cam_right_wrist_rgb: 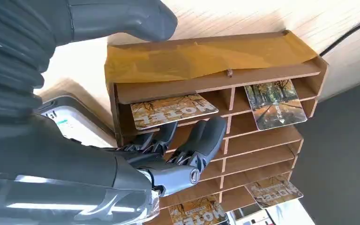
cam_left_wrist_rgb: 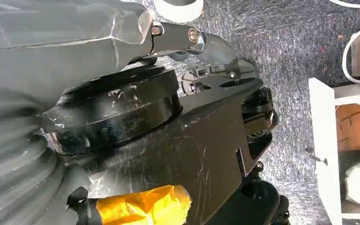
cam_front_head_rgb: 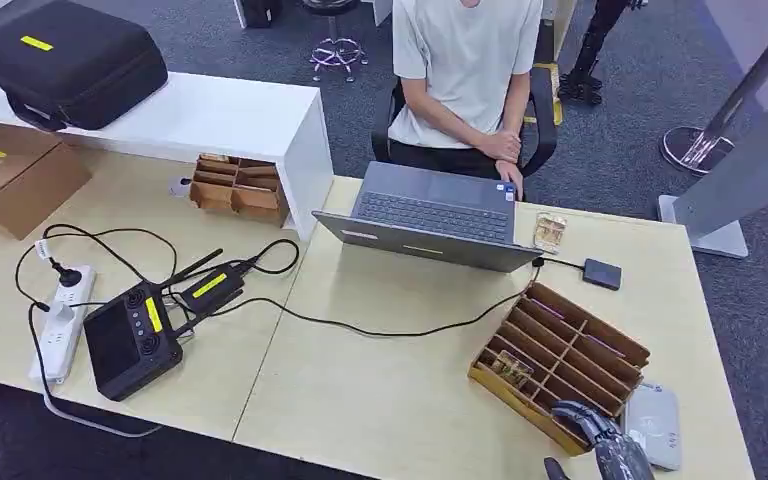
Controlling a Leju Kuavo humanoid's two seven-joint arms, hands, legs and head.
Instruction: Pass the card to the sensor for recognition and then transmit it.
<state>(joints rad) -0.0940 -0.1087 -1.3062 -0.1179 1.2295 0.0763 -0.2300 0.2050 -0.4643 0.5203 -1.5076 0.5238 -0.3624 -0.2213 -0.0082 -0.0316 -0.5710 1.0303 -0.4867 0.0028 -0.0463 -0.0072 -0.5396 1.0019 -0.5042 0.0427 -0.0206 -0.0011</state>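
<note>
Right hand (cam_right_wrist_rgb: 178,150) is at the near edge of the wooden slotted rack (cam_front_head_rgb: 560,360) on the surface (cam_front_head_rgb: 380,400), fingers apart over the slots, holding nothing. A card (cam_right_wrist_rgb: 173,111) lies in the slot just beyond the fingertips. The white sensor (cam_front_head_rgb: 654,424) sits just right of the rack. Left hand: open over the floor, holding nothing.
</note>
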